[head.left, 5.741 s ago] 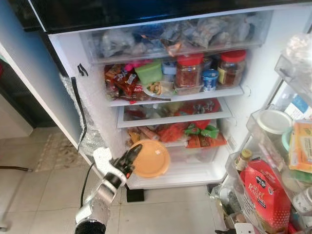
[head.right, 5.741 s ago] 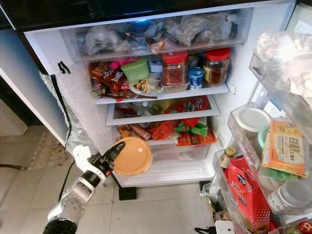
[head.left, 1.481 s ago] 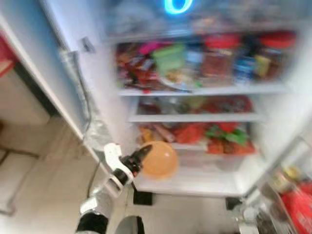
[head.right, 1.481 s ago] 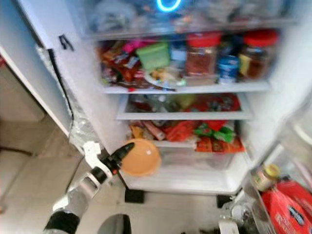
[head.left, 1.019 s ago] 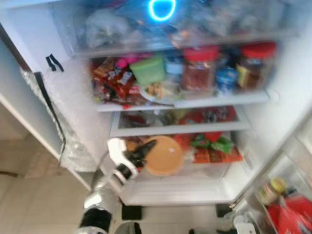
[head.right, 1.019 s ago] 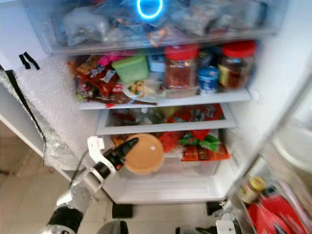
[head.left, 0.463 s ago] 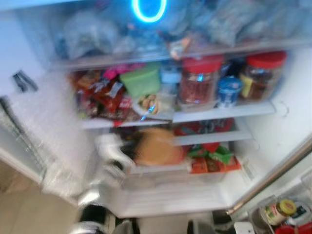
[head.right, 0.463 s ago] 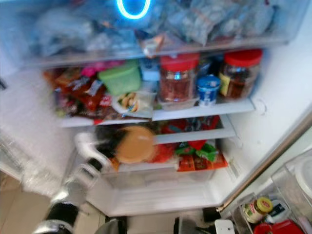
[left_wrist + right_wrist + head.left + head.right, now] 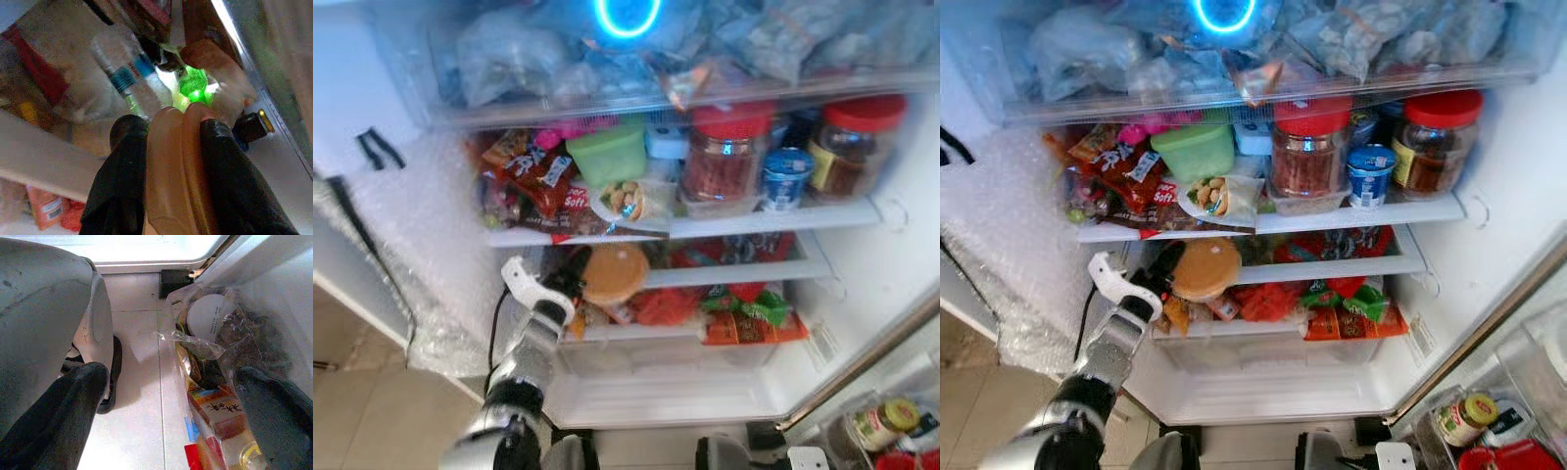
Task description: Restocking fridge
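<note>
An orange round lidded container (image 9: pixel 617 273) is held edge-on by my left gripper (image 9: pixel 572 284), which is shut on its rim. It sits at the left end of the fridge's narrow middle shelf (image 9: pixel 744 276), partly inside the opening under the snack shelf. In the left wrist view the two black fingers (image 9: pixel 122 186) clamp the container (image 9: pixel 176 171), with bottles and a green-lit packet behind it. My right gripper (image 9: pixel 166 431) hangs low beside my body with its fingers wide apart and nothing between them.
The upper shelf carries two red-lidded jars (image 9: pixel 724 147), a blue cup (image 9: pixel 786 174), a green box (image 9: pixel 611 153) and snack packets (image 9: pixel 533 176). Red and green packets (image 9: pixel 744 308) lie below, over a clear bottom drawer (image 9: pixel 666 357). The door shelf (image 9: pixel 876 426) stands at right.
My left gripper has carried the orange container down to the middle shelf and further in. The camera has moved closer and the picture has sharpened.
</note>
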You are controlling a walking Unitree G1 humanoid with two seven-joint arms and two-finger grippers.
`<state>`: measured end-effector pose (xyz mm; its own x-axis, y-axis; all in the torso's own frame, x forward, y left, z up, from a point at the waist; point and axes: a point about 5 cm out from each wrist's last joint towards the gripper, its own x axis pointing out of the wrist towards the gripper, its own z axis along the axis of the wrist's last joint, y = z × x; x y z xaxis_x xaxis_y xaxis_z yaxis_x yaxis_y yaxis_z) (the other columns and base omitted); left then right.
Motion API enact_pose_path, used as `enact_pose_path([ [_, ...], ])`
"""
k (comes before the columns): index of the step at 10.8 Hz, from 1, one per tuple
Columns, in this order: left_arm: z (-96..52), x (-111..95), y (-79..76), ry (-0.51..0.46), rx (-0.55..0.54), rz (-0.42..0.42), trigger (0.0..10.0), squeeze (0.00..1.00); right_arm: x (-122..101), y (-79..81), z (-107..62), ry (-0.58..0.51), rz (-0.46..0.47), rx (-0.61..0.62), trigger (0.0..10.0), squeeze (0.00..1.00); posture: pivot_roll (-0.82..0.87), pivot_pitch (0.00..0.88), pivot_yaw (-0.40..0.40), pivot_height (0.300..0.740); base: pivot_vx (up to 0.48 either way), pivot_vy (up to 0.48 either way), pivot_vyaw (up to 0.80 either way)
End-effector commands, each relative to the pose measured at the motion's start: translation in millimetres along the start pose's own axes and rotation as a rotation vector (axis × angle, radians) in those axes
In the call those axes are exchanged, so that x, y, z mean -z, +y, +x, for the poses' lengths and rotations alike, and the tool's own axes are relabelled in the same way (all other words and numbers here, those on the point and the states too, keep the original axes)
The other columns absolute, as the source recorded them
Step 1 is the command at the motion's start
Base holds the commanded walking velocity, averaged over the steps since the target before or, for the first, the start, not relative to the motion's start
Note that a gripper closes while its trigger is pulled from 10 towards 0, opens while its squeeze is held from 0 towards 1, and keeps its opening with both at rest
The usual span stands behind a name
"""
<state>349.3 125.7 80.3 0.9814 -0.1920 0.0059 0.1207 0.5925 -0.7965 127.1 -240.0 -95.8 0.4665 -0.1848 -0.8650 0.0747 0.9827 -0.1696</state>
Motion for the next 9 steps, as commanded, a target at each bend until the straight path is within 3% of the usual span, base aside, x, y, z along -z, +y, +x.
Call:
enact_pose_path([
  [1, 8.4, -6, -7.0, -0.030, -0.016, 0.004, 10.0, 0.00, -3, 8.6, 0.6, -0.014, 0.007, -0.032, 10.0, 0.00, -0.14, 0.050, 0.092, 0.650, 0.000, 0.000, 0.00],
  [3, 19.5, 3, -22.2, 0.026, -0.005, -0.001, 10.0, 0.00, -2, 8.6, 0.6, -0.014, 0.009, -0.032, 10.0, 0.00, -0.15, 0.051, 0.096, 0.650, 0.000, 0.000, 0.00],
  [4, 23.4, 18, -34.8, 0.117, 0.032, 0.061, 10.0, 0.00, -2, 9.0, 0.4, -0.014, 0.009, -0.033, 10.0, 0.00, -0.15, 0.056, 0.098, 0.650, 0.000, 0.000, 0.00],
  [5, 24.8, 25, -39.5, 0.144, 0.031, 0.055, 10.0, 0.00, 0, 9.3, 0.1, -0.013, 0.009, -0.033, 10.0, 0.00, -0.15, 0.065, 0.101, 0.650, 0.000, 0.000, 0.00],
  [9, 27.1, 13, -32.9, 0.018, -0.093, -0.013, 10.0, 0.00, 9, 9.6, -1.9, -0.002, 0.017, -0.030, 10.0, 0.00, -0.17, 0.103, 0.099, 0.650, 0.000, 0.000, 0.00],
])
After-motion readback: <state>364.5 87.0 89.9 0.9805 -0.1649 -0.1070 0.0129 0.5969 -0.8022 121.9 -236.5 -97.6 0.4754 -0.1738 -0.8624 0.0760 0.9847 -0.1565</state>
